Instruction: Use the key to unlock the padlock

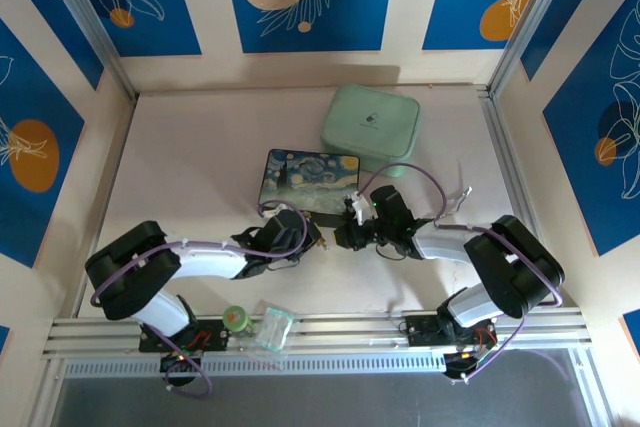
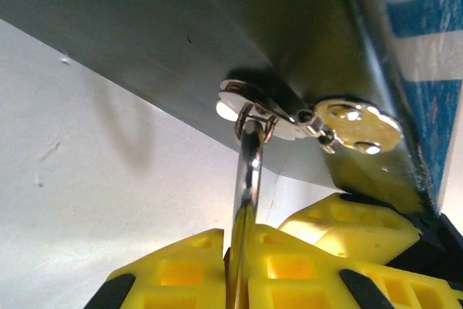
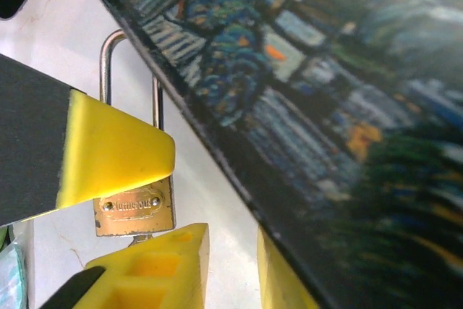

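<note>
From above, the two arms are reaching toward each other at the lower middle of the frame. The left gripper [image 1: 316,241] and right gripper [image 1: 342,238] are almost meeting just below the near edge of the painted box [image 1: 310,175], and the brass end of the padlock is showing in the gap between them. A green case [image 1: 370,125] is sitting above and right of the box on the table [image 1: 190,157]. A green-capped thing [image 1: 236,319] and a clear packet [image 1: 272,328] are lying on the rail at the bottom. In the left wrist view, the left gripper [image 2: 239,255] is clamping the padlock [image 2: 248,171] edge-on at bottom centre. The shackle is rising into a loop on the box's latch plate [image 2: 282,122], under the dark box side filling the top. A shiny tab [image 2: 359,127] with two dimples is hanging just right of the plate; I cannot tell what it is. A right finger [image 2: 347,222] is showing at lower right. In the right wrist view, the padlock [image 3: 136,208] is standing upright at the left, its shackle beside the box edge running diagonally across the frame. A left finger [image 3: 116,153] is crossing in front, hiding the body's top. At the bottom the right gripper [image 3: 231,258] is standing slightly apart, with bare table in the gap and nothing between its fingers. A grey stub that looks like the key [image 3: 142,236] is poking from under the padlock.
</note>
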Robot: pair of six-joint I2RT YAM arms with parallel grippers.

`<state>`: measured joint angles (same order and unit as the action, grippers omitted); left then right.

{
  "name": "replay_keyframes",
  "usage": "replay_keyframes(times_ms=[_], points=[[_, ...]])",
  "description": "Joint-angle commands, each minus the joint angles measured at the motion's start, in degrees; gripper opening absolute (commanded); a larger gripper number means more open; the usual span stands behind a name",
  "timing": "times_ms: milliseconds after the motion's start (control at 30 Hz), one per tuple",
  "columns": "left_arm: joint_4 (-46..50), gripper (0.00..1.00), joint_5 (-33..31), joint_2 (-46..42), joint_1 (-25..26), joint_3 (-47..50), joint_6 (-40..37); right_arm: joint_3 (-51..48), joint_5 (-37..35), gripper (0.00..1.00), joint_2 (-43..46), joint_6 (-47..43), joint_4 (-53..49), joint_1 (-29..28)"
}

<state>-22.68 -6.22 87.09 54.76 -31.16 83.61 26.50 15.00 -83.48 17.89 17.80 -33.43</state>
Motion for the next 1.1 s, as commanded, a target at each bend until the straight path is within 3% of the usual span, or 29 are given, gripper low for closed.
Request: replay_keyframes(times_ms=[0,133,400,733,1067], points=[[4.46,0.0,0.51,-0.75,-0.03,-1.25,-2.34,0.35,-1.27,0.31,0.6,-0.2,-0.84,-0.73],[8.15,0.0,0.75,-0.01,-0.1,-2.65,-6.04,1.05,-2.9,0.4,0.6,1.38,-0.95,-1.61],[23.88,0.01,0.68,2.18,-0.09,-8.13,-17.73,3.99,-8.93,0.41,2.28,3.43,-4.82,-5.04],[28.83,0.12,-2.6,5.54,-0.18,-9.85,-21.93,5.34,-14.59,0.43,10.1,6.63,-7.66,-6.21],[32.76,0.18,-5.28,7.0,-0.01,-11.58,-23.76,9.07,-19.82,0.43,10.5,6.68,-11.27,-5.97]])
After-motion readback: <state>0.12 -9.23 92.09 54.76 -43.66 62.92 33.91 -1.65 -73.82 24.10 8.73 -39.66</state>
